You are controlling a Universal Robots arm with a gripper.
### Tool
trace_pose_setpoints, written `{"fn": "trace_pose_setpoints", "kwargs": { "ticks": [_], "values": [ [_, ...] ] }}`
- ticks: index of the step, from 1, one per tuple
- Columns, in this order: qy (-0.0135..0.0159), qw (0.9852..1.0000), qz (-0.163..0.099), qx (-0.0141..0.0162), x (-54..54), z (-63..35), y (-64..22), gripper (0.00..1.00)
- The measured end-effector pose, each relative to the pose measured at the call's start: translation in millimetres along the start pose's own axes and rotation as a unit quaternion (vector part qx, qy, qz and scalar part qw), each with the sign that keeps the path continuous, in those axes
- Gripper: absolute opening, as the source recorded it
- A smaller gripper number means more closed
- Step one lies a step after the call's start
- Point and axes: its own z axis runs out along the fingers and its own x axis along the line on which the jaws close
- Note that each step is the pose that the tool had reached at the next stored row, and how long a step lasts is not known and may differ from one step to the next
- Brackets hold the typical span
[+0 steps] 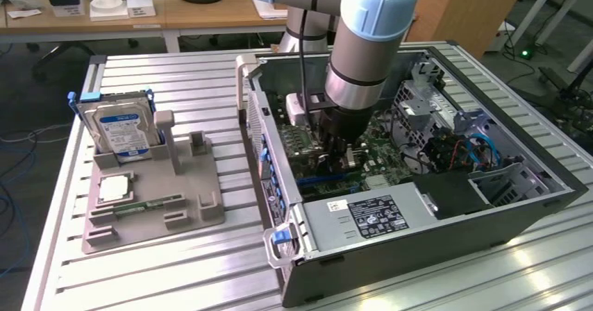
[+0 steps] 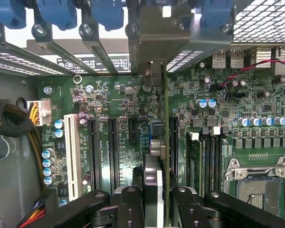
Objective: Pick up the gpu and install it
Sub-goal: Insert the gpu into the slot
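1 card, the gpu (image 2: 154,161), stands edge-on over the motherboard (image 2: 118,95), and I see my gripper (image 2: 153,202) clamped on its top edge. Its bracket end (image 2: 152,71) meets the rear slot covers (image 2: 97,50). Empty black slots (image 2: 113,152) lie just beside it inside the open case (image 1: 546,186).

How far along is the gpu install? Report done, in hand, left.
Done: the gpu is off the holder tray, where the hard drive stands, and inside the open case. In hand: the gripper clamps it edge-on above the motherboard slots. Left: seating in a slot isn't visibly complete, and the grip isn't released.
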Motion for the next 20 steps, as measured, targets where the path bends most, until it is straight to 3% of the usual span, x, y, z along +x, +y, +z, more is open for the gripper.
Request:
{"fn": "trace_pose_setpoints", "kwargs": {
  "ticks": [20],
  "values": [
    [-0.0009, 1.0000, 0.000, -0.0012, 0.0, 0.1, 0.7, 0.28]
  ]
}}
